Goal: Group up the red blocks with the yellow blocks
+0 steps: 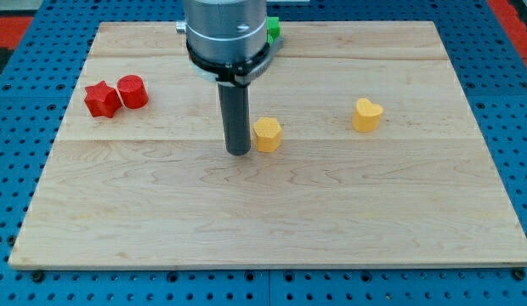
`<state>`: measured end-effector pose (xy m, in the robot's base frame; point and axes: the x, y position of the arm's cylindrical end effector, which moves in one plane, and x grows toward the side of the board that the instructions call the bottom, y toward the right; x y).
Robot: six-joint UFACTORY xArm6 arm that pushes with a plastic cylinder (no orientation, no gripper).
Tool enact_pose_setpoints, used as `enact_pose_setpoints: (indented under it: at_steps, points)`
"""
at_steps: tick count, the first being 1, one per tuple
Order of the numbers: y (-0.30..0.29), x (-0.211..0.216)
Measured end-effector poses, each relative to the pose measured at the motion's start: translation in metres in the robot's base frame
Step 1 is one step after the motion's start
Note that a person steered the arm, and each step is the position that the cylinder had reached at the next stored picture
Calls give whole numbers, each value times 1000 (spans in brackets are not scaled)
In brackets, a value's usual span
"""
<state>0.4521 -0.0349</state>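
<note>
A red star block (101,99) and a red round block (133,91) sit side by side, touching, near the view's left edge of the wooden board (263,229). A yellow hexagon block (267,134) lies near the board's middle. A yellow heart-shaped block (366,115) lies further to the view's right. My tip (238,152) rests on the board just left of the yellow hexagon, close to it or touching it, and far to the right of the red blocks.
A green block (273,31) shows partly behind the arm's body at the view's top. The board lies on a blue pegboard surface (17,93), with a red area at the view's top corners.
</note>
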Motion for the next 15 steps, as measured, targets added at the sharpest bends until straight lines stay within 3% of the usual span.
enact_pose_setpoints:
  at_steps: [2, 4, 5, 6, 7, 8, 10, 11, 13, 15]
  points:
    - [116, -41]
    - [134, -39]
    - [34, 7]
    - [-118, 13]
    - [-240, -27]
    - [-262, -64]
    - [-115, -106]
    - [-181, -127]
    - [-78, -151]
    - [-85, -175]
